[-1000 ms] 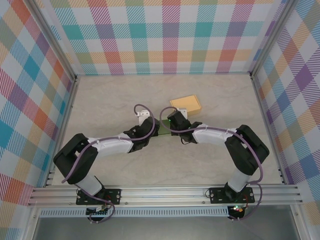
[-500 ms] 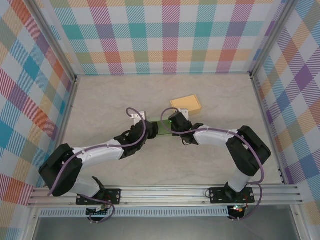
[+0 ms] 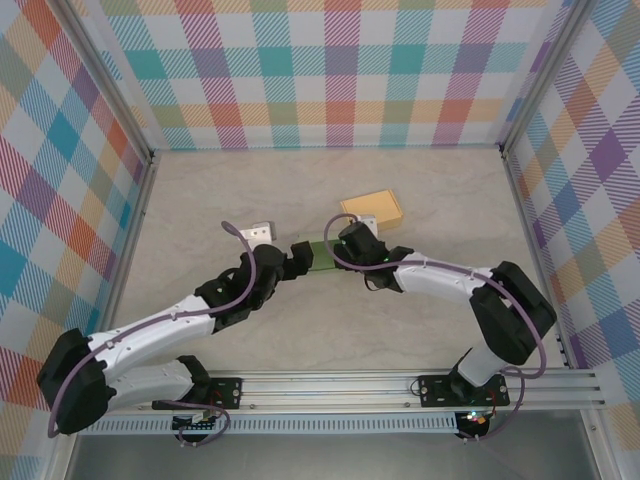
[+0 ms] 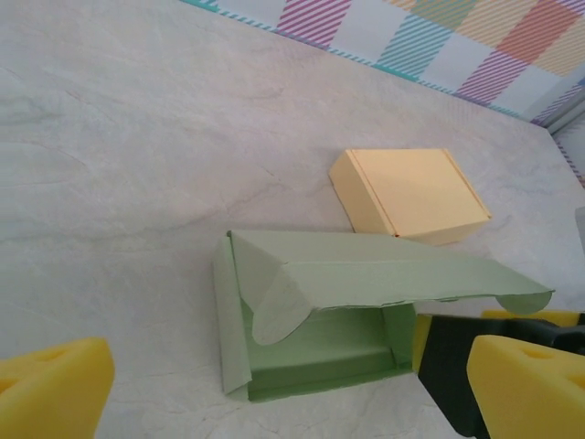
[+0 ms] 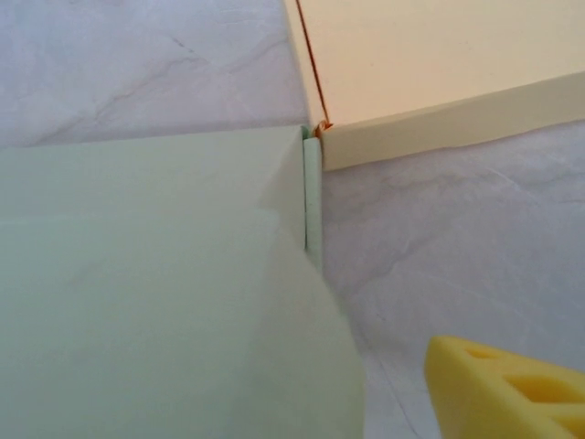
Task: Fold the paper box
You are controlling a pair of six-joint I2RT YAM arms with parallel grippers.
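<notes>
Left claw (agape) facing green box

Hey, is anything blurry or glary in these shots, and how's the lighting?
Top external: even, soft light, no glare. Left wrist: green box and yellow box sharp, the near foam pads slightly soft. Right wrist: green box so close it looks pale and soft.

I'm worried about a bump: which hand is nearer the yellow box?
Right. The right hand sits just on the near side of the yellow box; the left hand is farther off, at the green box's other end.
</notes>
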